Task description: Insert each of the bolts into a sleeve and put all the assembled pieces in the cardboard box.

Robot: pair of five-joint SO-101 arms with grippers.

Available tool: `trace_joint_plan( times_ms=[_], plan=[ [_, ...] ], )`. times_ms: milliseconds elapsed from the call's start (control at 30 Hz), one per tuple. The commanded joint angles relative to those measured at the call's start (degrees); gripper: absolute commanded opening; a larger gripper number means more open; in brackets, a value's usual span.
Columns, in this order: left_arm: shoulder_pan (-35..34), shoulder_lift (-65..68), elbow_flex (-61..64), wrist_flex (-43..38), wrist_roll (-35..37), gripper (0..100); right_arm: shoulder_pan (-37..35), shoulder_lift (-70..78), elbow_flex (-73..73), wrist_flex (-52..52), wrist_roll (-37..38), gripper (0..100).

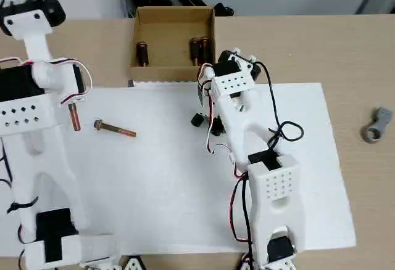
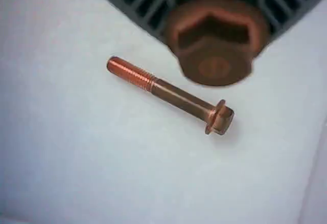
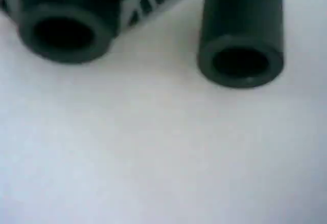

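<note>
Left gripper (image 1: 72,102) clamps one bolt (image 1: 74,119) upright.

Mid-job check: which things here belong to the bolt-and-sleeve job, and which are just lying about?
Job:
held bolt
loose bolt on the white sheet
sleeve
second sleeve
cardboard box
assembled pieces inside it

Lying about:
grey plastic piece on the table, off the sheet

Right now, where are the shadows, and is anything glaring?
High view: even light on the sheet, no glare. Left wrist view: a faint shadow hugs the lying bolt, and the held bolt has a dull sheen. Right wrist view: soft shadows beside the sleeves, no glare.
</note>
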Motion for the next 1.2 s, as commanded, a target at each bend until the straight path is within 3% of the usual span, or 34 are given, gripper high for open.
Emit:
trace_joint_plan(
  times_ms=[0,233,733,1167],
  plan=[
    [-0.09,-2.99,-0.48,0.18,-0.35,0,-0.75,-2.95,-2.29,2.51,0.7,0.8],
    [-0.09,-2.99,-0.48,-0.26,-0.18,0,-0.75,-14.29,-2.29,6.46,1.85,0.8],
    [-0.09,-2.99,-0.57,-0.88,-0.35,0,-1.1,-50.24,-2.29,6.02,20.31,0.8],
    [0.35,-2.99,-0.57,-1.14,-0.35,0,-1.1,-65.89,-1.05,7.69,31.91,0.7]
  ],
)
